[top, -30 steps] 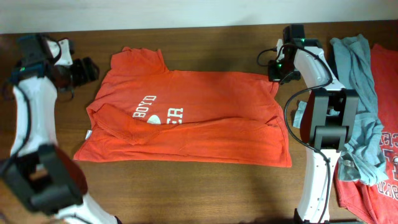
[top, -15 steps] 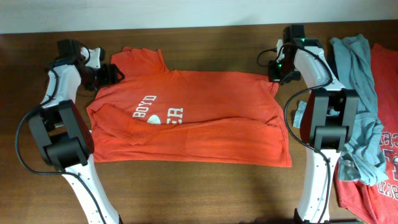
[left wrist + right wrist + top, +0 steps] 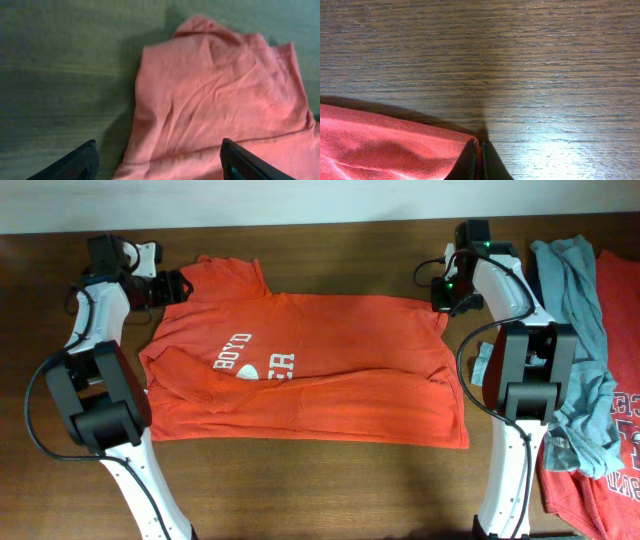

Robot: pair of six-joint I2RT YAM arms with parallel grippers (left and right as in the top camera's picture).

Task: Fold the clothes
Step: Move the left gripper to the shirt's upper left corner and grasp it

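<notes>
Dark wood table [image 3: 300,480] carries an orange-red T-shirt [image 3: 310,380] laid flat, its far-left sleeve at the wide-spread left gripper [image 3: 175,285], its far-right corner pinched in the closed right gripper [image 3: 445,305], while a grey-blue shirt [image 3: 575,300] and a second orange-red shirt [image 3: 615,410], cut off by the frame edge, lie heaped beyond the right arm [image 3: 525,370].

The left gripper [image 3: 181,284], jaws wide apart, now sits at the upper left sleeve of the orange-red T-shirt [image 3: 330,380]. A second ago it hung clear of the cloth, nearer the table's [image 3: 300,480] left edge.
</notes>
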